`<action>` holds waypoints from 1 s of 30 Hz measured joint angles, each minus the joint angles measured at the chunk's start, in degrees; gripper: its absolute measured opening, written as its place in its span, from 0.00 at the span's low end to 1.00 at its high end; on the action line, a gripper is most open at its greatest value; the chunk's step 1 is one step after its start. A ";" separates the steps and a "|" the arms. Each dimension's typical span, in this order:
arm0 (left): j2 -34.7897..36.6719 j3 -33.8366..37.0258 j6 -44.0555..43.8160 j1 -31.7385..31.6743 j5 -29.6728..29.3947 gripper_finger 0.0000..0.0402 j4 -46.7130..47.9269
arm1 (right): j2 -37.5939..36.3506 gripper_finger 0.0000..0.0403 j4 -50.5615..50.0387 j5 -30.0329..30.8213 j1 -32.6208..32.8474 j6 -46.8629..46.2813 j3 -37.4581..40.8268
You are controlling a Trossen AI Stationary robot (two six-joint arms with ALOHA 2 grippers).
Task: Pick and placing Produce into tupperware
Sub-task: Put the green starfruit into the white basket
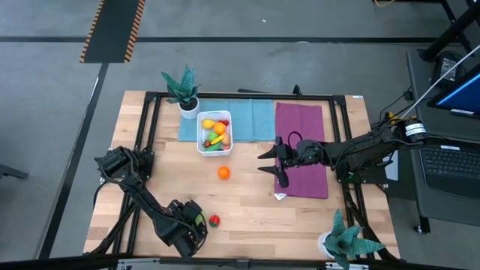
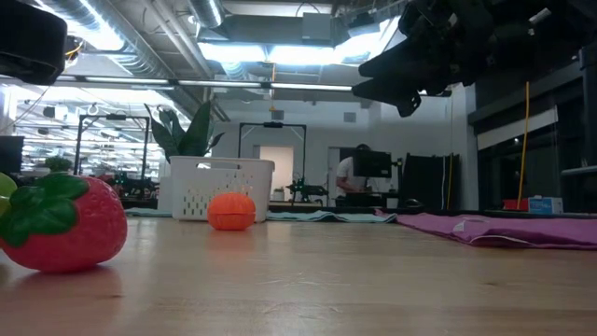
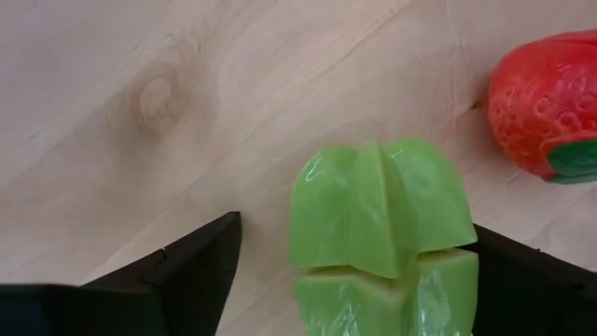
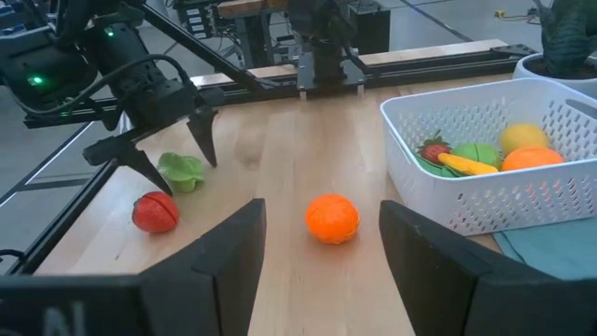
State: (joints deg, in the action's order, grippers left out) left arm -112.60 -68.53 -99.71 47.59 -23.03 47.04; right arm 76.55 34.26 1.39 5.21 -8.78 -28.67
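Note:
A green ribbed toy piece lies on the wooden table near its front edge, with a red strawberry just beside it. My left gripper points down over the green piece, open, one finger on each side of it. A toy orange sits mid-table. The white tupperware stands on a teal cloth behind it and holds several produce pieces. My right gripper hangs open and holds nothing, above the purple cloth's left edge. My left gripper comes at the green piece from above. One finger stands right against the piece's side, and I cannot tell whether it touches. The other finger is clearly apart from it. The piece rests on the table.
Potted plants with teal leaves stand at the far left and near right of the table. A black frame runs around the tabletop. Bare wood lies between the orange and the strawberry.

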 joint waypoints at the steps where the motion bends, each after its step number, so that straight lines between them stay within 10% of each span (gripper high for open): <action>1: 0.00 0.01 -0.02 0.00 -0.08 0.82 -0.04 | 0.00 0.53 0.00 0.00 0.00 0.00 0.00; 14: -0.50 -2.93 1.74 -0.11 1.12 0.52 1.92 | 0.00 0.53 0.00 0.00 0.00 -0.02 0.00; 30: 2.20 -4.32 7.21 -0.12 1.76 0.52 5.90 | 0.00 0.53 -0.20 0.00 0.00 -0.22 0.00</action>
State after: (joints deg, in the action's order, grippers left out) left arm -110.40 -72.85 -92.50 47.47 -21.27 52.94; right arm 76.55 34.06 1.39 5.22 -8.99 -28.67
